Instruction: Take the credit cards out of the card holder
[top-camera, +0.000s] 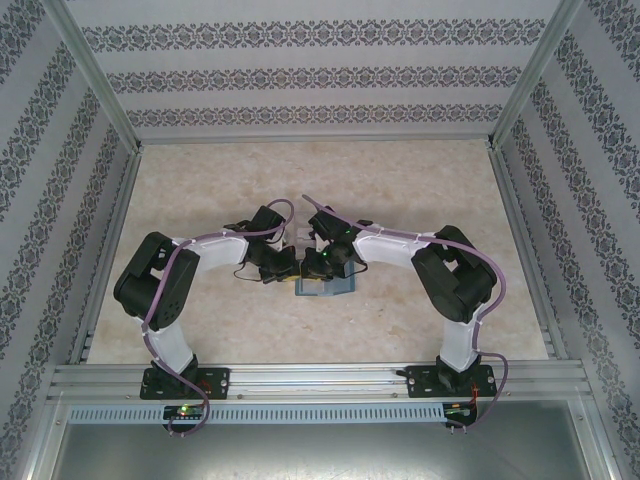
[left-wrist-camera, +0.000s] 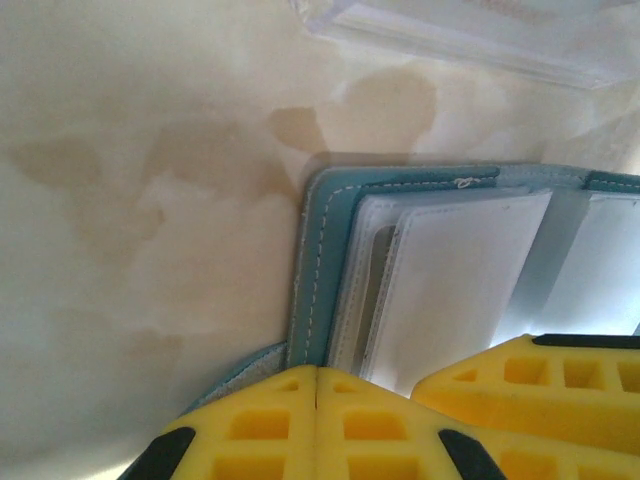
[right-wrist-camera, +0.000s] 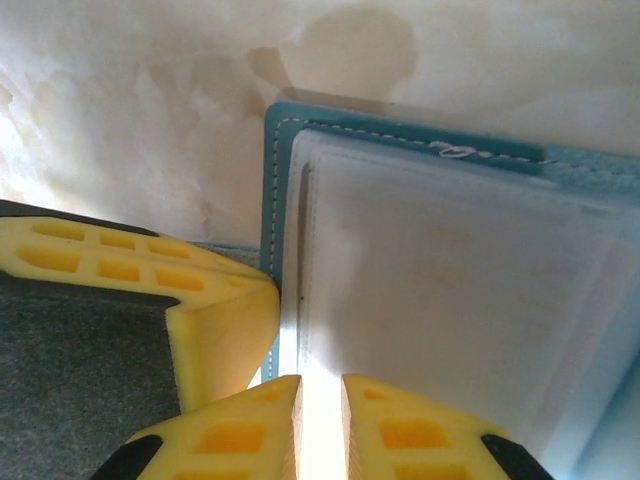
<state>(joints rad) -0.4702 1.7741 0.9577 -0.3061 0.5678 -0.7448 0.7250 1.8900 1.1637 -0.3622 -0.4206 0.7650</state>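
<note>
The teal card holder lies open on the table between both arms. Its stitched teal edge frames pale inner pockets. A pale credit card face with faint marks shows through the top pocket. My left gripper is shut, its tips resting on the holder's near left edge. My right gripper stands on the pale pocket beside it, jaws a narrow slit apart with bright pale material in the slit. I cannot tell whether it grips that. The left gripper's yellow finger sits close beside the right one.
A clear plastic tray lies just beyond the card holder. The tabletop is mottled beige. Patterned walls and aluminium rails enclose the table on all sides.
</note>
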